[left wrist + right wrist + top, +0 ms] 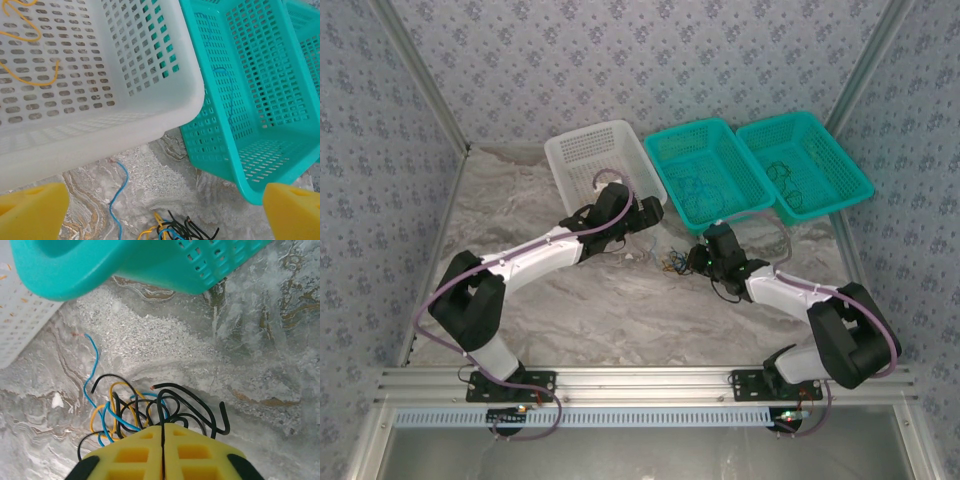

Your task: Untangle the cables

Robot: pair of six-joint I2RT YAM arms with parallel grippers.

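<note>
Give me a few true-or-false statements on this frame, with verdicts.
1. The left hand is shut. False: it is wide open.
2. The right hand is shut on the wire clump. True.
3. The wire clump lies inside a basket. False: it lies on the table, in front of the teal basket.
4. Yellow wire lies in the white basket. True.

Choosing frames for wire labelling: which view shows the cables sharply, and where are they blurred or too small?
Right wrist: the cables sharp, evenly lit, no glare. Left wrist: in focus but cropped at the bottom edge. Top external: too small to separate strands.
</note>
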